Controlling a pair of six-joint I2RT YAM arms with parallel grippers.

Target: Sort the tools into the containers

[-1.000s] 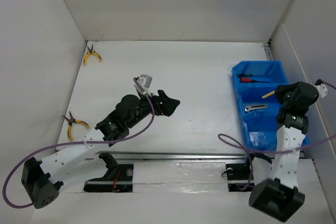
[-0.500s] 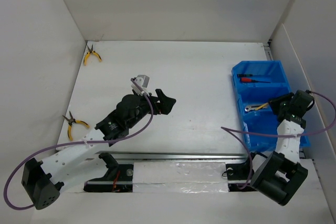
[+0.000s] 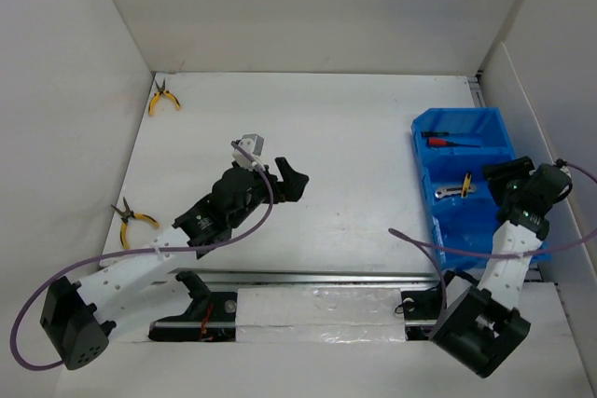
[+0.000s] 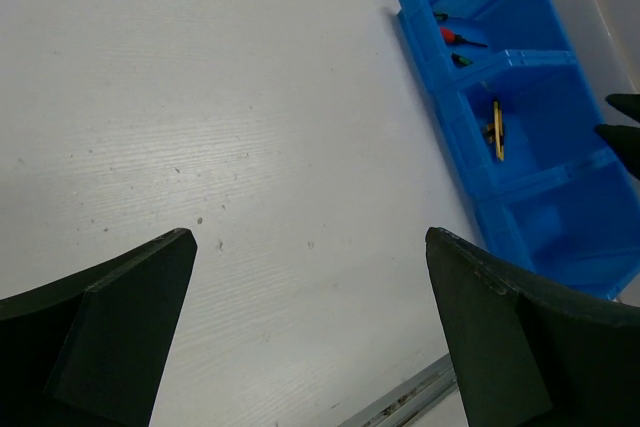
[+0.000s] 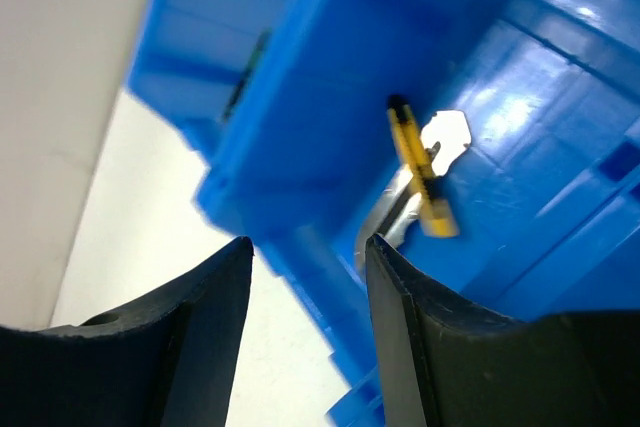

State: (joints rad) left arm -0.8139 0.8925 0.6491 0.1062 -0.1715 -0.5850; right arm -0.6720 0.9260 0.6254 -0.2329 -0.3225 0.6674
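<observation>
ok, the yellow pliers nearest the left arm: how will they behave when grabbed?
The near pliers lie flat with handles splayed, so they probably won't roll. The hinge may let the handles swing shut under a squeeze. The yellow sleeves likely grip better than the dark nose.

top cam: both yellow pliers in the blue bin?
No: one yellow pliers lies at the table's far-left corner, the other pliers by its left edge, both outside the blue bin.
</observation>
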